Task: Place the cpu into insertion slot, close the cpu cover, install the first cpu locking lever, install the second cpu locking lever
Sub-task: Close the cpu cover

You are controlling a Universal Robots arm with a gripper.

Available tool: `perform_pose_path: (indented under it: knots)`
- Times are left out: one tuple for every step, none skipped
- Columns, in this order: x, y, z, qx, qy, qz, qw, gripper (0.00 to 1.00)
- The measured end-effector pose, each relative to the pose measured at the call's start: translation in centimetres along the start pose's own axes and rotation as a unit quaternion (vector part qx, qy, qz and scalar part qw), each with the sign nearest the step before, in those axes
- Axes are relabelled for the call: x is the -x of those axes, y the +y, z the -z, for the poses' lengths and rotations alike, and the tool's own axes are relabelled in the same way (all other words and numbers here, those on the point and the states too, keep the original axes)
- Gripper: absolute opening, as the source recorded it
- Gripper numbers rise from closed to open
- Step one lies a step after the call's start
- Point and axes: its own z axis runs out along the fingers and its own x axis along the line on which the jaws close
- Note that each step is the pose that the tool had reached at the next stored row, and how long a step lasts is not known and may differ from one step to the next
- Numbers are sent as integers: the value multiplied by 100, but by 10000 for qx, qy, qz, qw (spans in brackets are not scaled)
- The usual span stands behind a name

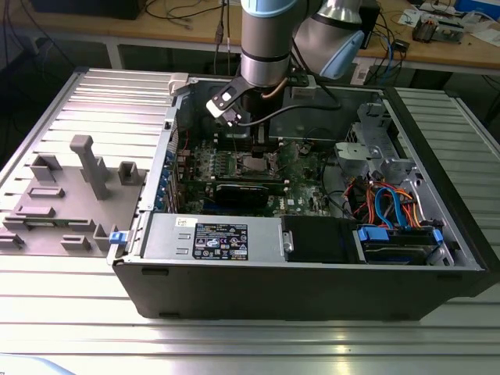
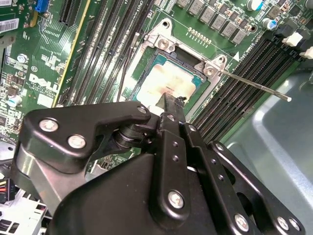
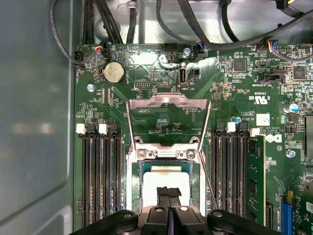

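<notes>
In both wrist views the cpu (image 3: 166,180) (image 2: 166,81) lies flat in the insertion slot (image 3: 131,188), silver top up. The cpu cover (image 3: 168,100) stands raised on its hinge at the slot's far side, and green board shows through its window. My gripper (image 3: 168,192) (image 2: 168,100) hangs just over the cpu's near edge, its two black fingertips shut together with nothing between them. A thin locking lever (image 2: 254,85) sticks out free beside the slot. In the exterior view my gripper (image 1: 258,144) reaches down into the open computer case over the insertion slot (image 1: 256,162).
Long black memory slots (image 3: 100,181) (image 3: 230,176) flank the socket on both sides. Black cables (image 3: 195,24) run along the case wall beyond the board. A power supply (image 1: 211,238) and drive bays (image 1: 398,242) fill the case front. Grey fixtures (image 1: 86,168) stand at the exterior view's left.
</notes>
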Motion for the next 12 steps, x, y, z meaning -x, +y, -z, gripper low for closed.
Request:
perform_pose_path:
  knots:
    - [0,0,0,0,0,0,10000,11]
    - [0,0,0,0,0,0,10000,11]
    - [0,0,1,0,0,10,10000,11]
    - [0,0,1,0,1,52,10000,11]
    - [0,0,1,0,2,82,10000,11]
    - [0,0,1,-1,2,95,10000,11]
    - [0,0,1,-1,2,96,10000,11]
    - [0,0,1,-1,2,98,10000,11]
    - [0,0,1,-1,2,100,9999,11]
    - [0,0,1,-1,2,100,9999,11]
    - [0,0,5,-1,1,100,9999,11]
    - [0,0,11,-1,1,100,9999,11]
